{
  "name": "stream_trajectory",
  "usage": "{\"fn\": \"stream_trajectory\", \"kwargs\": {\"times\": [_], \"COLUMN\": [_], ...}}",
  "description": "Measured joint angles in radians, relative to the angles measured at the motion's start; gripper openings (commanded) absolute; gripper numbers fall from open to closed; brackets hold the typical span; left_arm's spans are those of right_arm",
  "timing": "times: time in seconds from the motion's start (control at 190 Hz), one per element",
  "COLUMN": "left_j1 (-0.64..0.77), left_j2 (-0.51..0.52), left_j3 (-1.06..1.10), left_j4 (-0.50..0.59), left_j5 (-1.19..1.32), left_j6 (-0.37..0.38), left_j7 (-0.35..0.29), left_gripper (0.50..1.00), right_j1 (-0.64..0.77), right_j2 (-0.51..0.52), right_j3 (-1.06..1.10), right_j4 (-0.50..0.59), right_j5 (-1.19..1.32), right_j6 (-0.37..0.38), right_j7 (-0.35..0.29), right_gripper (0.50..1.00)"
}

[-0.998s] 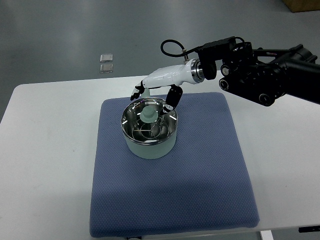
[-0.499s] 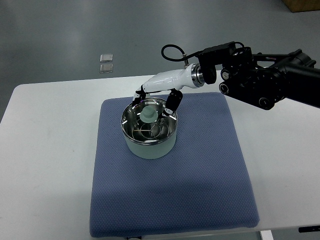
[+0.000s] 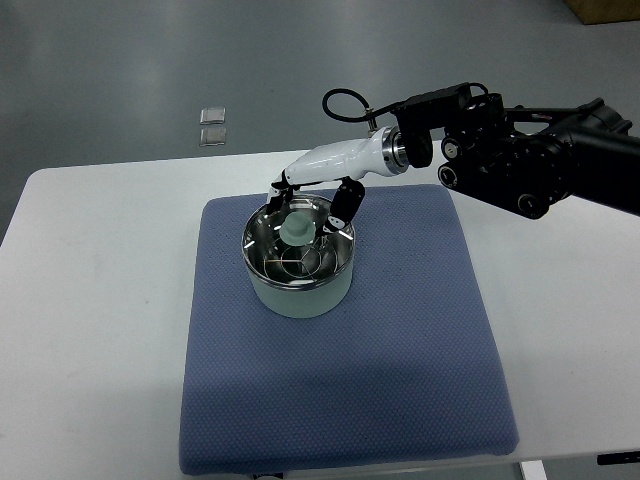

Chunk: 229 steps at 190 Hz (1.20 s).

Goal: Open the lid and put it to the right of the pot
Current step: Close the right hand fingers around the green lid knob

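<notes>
Top view: right robot hand (image 3: 312, 200) reaches down-left, fingers spread around the lid (image 3: 298, 246) knob, not gripping.

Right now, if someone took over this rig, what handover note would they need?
Right hand: reaching in from the right, fingers spread around the lid's knob, not visibly closed on it.
Left hand: out of view.
Pot: on the blue mat, toward its upper left.
Lid: on the pot.
Done: approach to the knob.
Left: close on the knob, lift the lid, set it on the mat right of the pot.
</notes>
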Motion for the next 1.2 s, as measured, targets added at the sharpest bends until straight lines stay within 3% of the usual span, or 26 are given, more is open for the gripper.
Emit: {"fn": "stream_trajectory", "kwargs": {"times": [0.567, 0.782, 1.202], "left_j1": [0.0, 0.0, 0.0], "left_j2": [0.0, 0.0, 0.0], "left_j3": [0.0, 0.0, 0.0], "left_j4": [0.001, 0.001, 0.001], "left_j5": [0.0, 0.0, 0.0], "left_j6": [0.0, 0.0, 0.0], "left_j7": [-0.001, -0.001, -0.001], "left_gripper": [1.0, 1.0, 1.0], "right_j1": [0.005, 0.005, -0.003], "right_j2": [0.008, 0.011, 0.014], "right_j3": [0.0, 0.0, 0.0], "right_j4": [0.001, 0.001, 0.001], "right_j5": [0.004, 0.004, 0.004], "right_j6": [0.002, 0.005, 0.006], "right_j7": [0.002, 0.003, 0.003], "right_gripper": [0.76, 0.697, 0.693]}}
